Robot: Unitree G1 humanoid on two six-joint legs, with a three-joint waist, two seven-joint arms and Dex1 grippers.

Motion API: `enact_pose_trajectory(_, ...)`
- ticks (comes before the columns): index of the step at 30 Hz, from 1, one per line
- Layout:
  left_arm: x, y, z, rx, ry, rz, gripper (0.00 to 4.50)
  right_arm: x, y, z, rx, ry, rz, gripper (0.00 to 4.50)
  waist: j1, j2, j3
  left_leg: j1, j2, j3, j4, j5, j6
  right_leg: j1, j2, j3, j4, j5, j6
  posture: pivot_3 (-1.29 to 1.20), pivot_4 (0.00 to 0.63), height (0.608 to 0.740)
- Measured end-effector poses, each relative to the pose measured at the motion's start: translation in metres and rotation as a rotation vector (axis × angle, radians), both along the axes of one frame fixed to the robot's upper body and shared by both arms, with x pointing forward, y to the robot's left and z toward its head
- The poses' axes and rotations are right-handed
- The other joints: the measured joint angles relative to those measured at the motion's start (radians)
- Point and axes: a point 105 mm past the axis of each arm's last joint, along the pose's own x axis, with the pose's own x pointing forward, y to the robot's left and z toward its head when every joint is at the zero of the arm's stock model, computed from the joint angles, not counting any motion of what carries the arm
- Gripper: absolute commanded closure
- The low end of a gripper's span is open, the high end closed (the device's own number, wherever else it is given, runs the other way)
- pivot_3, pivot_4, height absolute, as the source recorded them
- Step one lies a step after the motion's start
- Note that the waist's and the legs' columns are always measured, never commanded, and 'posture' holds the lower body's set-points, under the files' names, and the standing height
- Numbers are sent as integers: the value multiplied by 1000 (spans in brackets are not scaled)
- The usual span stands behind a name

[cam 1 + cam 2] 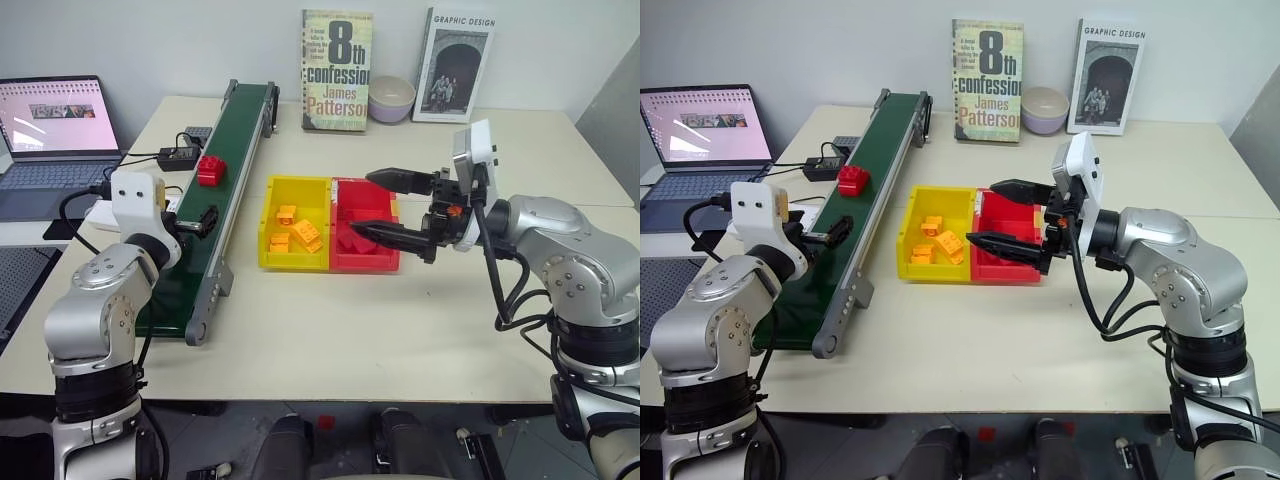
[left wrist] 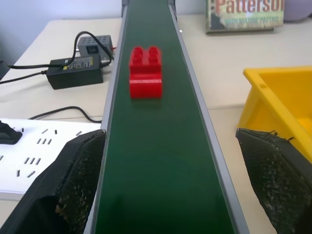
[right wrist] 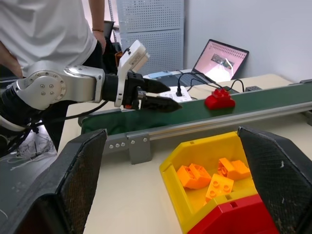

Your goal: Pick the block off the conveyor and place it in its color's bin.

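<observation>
We take the conveyor [image 1: 225, 190] as our landmark. Left of its far end, a laptop [image 1: 55, 135] sits open at the table edge, with a black power adapter [image 1: 180, 157] between the two. Over the conveyor's near stretch we see the left gripper [image 1: 205, 221], level and pointing up the belt, fingers spread wide to either side of the belt, nothing held. Ahead of it, toward the far end and well apart from the fingertips, the block [image 1: 211, 170] rests on the green belt, studs up. Just right of the conveyor's middle we note the yellow tray [image 1: 295, 222] with orange-yellow bricks [image 1: 298, 233] in it, and joined on its right side the bin [image 1: 365, 225] with red bricks [image 1: 355, 243] heaped inside. The right gripper [image 1: 380, 205] hangs over the bin, pointing toward the conveyor, fingers wide apart and empty. Beyond the conveyor's far end, to the right, two books [image 1: 336, 70] stand against the wall with a bowl [image 1: 391, 98] between them.
</observation>
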Motion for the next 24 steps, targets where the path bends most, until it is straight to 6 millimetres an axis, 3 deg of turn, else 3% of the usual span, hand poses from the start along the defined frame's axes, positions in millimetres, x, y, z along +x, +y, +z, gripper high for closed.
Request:
enact_pose_trajectory(9, 3, 9, -12, -9, 26, 25, 53, -12, 7, 2, -10, -21, 52, 0, 0, 0, 0, 0, 0, -1, 0, 0, 0, 0, 0, 0, 0, 0, 0, 0, 150, 740)
enact_pose_trajectory(15, 6, 4, -22, -15, 61, -14, 53, -15, 7, -1, -9, -11, 66, 0, 0, 0, 0, 0, 0, -1, 0, 0, 0, 0, 0, 0, 0, 0, 0, 0, 150, 740)
enact_pose_trajectory(20, 5, 1, -26, -14, 83, -41, 872, -16, 6, -5, -17, -2, 62, 0, 0, 0, 0, 0, 0, -1, 0, 0, 0, 0, 0, 0, 0, 0, 0, 0, 150, 740)
enact_pose_trajectory(24, -1, 11, -29, 3, 119, 3, 1562, -15, 5, -4, -19, -4, 58, 0, -1, 0, 0, 0, 1, -1, 0, 0, 0, 0, 0, 0, 0, 0, 0, 0, 150, 740)
